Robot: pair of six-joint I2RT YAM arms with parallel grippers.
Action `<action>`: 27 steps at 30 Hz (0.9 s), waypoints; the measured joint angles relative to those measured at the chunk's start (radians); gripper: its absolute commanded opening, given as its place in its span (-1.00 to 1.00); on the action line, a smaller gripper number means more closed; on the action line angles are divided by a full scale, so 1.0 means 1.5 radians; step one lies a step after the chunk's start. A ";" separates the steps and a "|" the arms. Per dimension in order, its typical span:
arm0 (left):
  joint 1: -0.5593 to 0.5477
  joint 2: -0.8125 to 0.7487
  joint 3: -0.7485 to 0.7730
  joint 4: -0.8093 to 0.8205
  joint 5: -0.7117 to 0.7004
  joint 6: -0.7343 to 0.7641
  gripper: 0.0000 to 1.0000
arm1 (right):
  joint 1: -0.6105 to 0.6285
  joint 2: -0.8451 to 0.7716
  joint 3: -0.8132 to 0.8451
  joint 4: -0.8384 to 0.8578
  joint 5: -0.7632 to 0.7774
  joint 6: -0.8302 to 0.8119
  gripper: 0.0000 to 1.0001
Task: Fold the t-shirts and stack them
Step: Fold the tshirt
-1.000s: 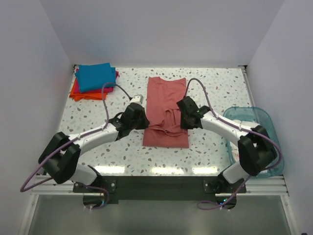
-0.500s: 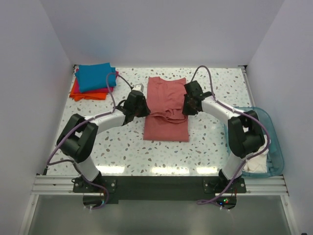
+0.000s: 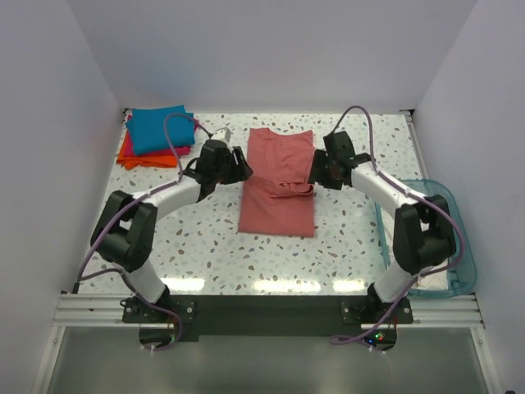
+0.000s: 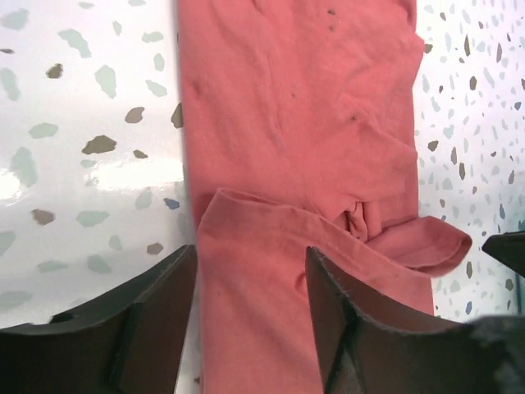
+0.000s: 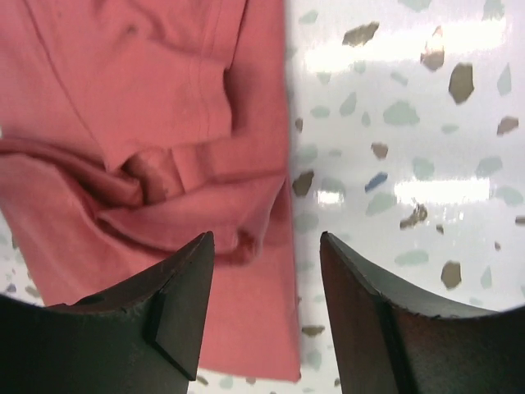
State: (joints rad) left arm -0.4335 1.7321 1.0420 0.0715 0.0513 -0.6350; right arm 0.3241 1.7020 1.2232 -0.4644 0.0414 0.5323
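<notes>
- Folded t-shirts (image 3: 156,135), teal on top of magenta and orange, sit stacked well to the left of the left tool (image 3: 238,162), on the tabletop (image 3: 344,246).
- Left tool: jaws spread wide, gripping nothing, poised over the left edge of the salmon-red t-shirt (image 3: 277,197).
- That shirt lies between both tools as a long strip with a bunched fold across its middle. The cloth looks soft, light and limp, likely to sag, so it is best pinched at both side edges together.
- Right tool (image 3: 317,171): equally wide open, empty, over the shirt's right edge.
</notes>
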 measured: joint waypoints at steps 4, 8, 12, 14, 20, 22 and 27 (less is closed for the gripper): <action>-0.020 -0.084 -0.037 -0.009 -0.041 -0.004 -0.34 | 0.067 -0.084 -0.058 0.004 0.045 0.000 0.04; -0.078 -0.141 -0.078 -0.010 -0.073 -0.008 -0.84 | 0.151 -0.112 -0.091 0.018 0.054 0.000 -0.16; -0.137 -0.134 -0.098 -0.011 -0.074 -0.007 -1.00 | 0.161 -0.078 -0.093 0.027 0.054 -0.007 -0.20; -0.155 -0.118 -0.102 -0.011 -0.074 -0.008 -1.00 | 0.158 -0.042 -0.079 0.024 0.054 -0.015 -0.21; -0.170 -0.058 -0.103 -0.008 -0.071 -0.013 -1.00 | 0.148 0.103 0.039 0.009 0.064 -0.043 -0.20; -0.170 -0.043 -0.102 -0.007 -0.071 -0.013 -1.00 | 0.137 0.145 0.085 0.006 0.062 -0.045 -0.19; -0.170 0.007 -0.088 -0.009 -0.073 -0.012 -0.85 | 0.082 0.222 0.182 -0.002 0.047 -0.044 -0.15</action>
State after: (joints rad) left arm -0.6880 1.7420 0.9104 0.0582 -0.0582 -0.6525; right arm 0.4465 2.0346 1.4960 -0.4675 0.1120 0.4664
